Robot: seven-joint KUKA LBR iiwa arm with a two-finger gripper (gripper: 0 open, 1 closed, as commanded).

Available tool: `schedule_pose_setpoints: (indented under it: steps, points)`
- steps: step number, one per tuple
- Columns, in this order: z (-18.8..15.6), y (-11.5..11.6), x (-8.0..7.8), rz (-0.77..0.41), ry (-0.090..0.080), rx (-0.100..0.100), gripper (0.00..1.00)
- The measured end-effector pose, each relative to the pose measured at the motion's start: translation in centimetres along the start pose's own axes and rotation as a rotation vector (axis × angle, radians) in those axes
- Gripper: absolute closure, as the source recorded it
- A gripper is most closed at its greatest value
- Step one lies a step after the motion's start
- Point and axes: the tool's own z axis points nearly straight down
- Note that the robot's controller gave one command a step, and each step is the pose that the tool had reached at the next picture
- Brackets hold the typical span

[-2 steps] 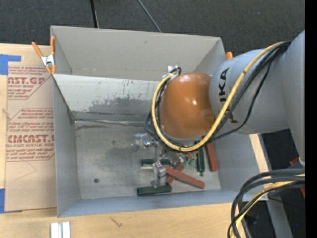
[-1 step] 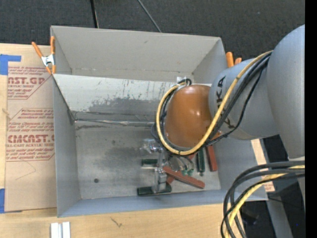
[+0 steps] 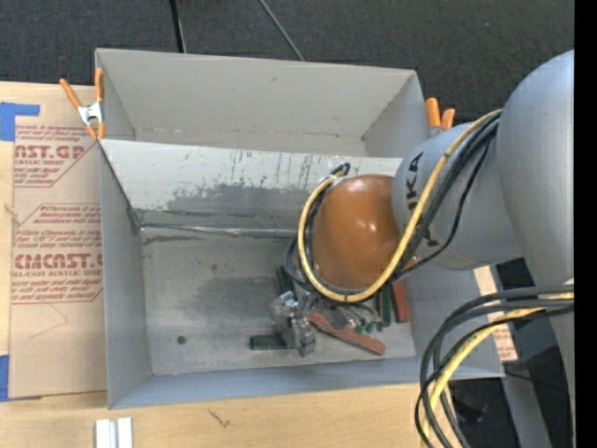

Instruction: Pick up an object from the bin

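The near wall of the bin (image 3: pixel 126 278) has bare floor along its left part, so there is lots of open room there. Toward the right, close to that same wall, lies a small heap of things. A flat dark green piece (image 3: pixel 269 342) lies at the left end of the heap, close to the near wall. The gripper (image 3: pixel 298 329) is down low at the floor, touching or just beside the right end of that green piece. I cannot tell if the gripper is open or closed. To its right a long red stick (image 3: pixel 356 337) lies slanted, pointing at the near right corner. Small green bits (image 3: pixel 374 323) sit just behind the stick. A short red piece (image 3: pixel 401 302) lies by the right wall. This corner is tight, with the near wall and the right wall both close by. Above the heap sits the round orange cover (image 3: pixel 353 231), with a yellow cable (image 3: pixel 308 215) looped round it. The big grey arm (image 3: pixel 536 157) comes in over the right edge. Farther back, the floor and the sloping far wall are bare.
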Motion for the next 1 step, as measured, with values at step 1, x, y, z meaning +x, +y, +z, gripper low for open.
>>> schedule_pose_setpoints:
  steps: [1]
  points:
    - [0.0, 0.0, 0.0, 0.0, 0.0, 0.0, 1.0]
